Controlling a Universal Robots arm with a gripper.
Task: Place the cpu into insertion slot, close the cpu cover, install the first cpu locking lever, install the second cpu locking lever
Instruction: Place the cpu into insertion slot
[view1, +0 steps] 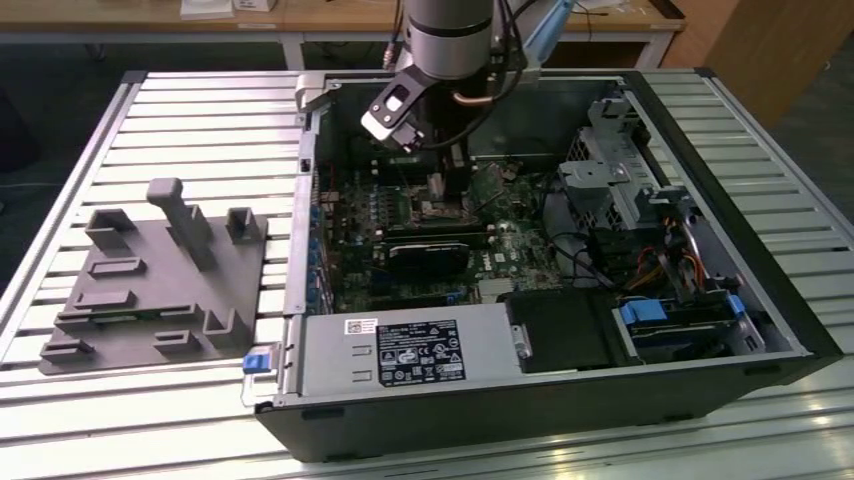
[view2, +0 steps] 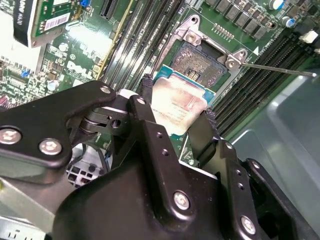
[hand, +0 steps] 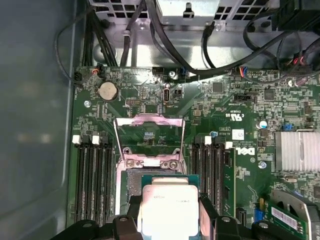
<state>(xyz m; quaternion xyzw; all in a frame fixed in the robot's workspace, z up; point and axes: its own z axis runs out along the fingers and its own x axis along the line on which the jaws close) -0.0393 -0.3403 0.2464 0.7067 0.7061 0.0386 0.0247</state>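
The cpu (hand: 167, 210), a small square chip with a dull silvery top, is clamped between the black fingers of my gripper (hand: 170, 216). In both wrist views it hovers tilted just over one edge of the insertion slot (view2: 197, 62), whose dark centre lies bare. The cpu (view2: 175, 105) is apart from the socket bed, with my gripper (view2: 176, 112) shut on its two sides. The cpu cover (hand: 148, 137), a thin silvery frame, stands flipped open beyond the slot. A thin metal locking lever (view2: 275, 69) sticks out sideways from the slot. In the exterior view my gripper (view1: 447, 172) reaches down inside the case.
Long black memory slots (hand: 92, 180) flank the socket on both sides. A black card (view1: 430, 252) lies across the motherboard (view1: 527, 255) in front of the socket. Case walls (view1: 747, 200), cables and a drive cage surround the board. A grey fixture plate (view1: 147, 290) rests on the table at the exterior view's left.
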